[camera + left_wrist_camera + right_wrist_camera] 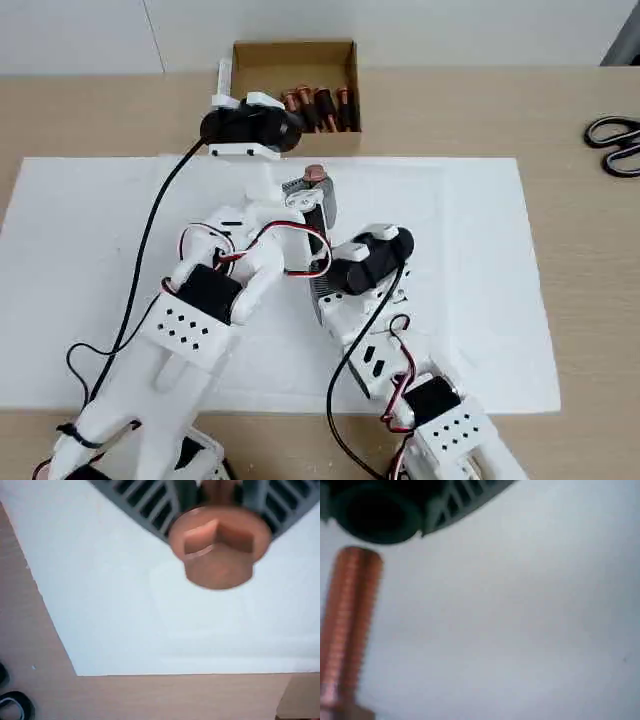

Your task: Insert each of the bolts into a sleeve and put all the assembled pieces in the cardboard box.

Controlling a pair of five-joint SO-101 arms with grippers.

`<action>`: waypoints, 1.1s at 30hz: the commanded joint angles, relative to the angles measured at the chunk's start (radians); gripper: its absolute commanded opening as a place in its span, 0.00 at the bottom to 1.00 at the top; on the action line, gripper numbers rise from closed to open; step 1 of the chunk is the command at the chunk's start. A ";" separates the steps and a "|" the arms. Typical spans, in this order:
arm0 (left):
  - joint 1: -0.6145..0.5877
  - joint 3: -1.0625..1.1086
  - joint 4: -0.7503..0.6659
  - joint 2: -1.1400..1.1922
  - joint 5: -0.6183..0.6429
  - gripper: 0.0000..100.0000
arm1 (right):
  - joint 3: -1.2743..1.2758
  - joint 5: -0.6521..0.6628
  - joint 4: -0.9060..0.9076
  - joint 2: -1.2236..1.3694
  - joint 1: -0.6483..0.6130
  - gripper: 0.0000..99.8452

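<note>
My left gripper (312, 192) is shut on a copper bolt (315, 174) above the white mat, behind the middle. In the left wrist view the bolt's head (218, 545) faces the camera between the grey ribbed fingers (140, 497). My right gripper (318, 240) is shut on a black sleeve (374, 514), directly in front of the left gripper. The bolt's threaded shaft (350, 625) points at the sleeve, with its tip at the rim and outside the bore. The cardboard box (245, 60) stands at the back and holds several assembled pieces (320, 108).
A white foam mat (480, 280) covers most of the wooden table. Scissors (615, 143) lie at the far right edge. A black motor block of one arm (250, 128) hangs over the box's front left corner.
</note>
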 commanded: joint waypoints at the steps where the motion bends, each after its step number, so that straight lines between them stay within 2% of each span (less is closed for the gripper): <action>1: 0.006 -0.005 -0.002 -0.051 -0.003 0.01 | -0.006 0.018 -0.041 -0.019 -0.008 0.00; 33: 0.017 0.039 0.095 -0.051 -0.008 0.01 | -0.006 0.018 -0.039 -0.019 -0.002 0.00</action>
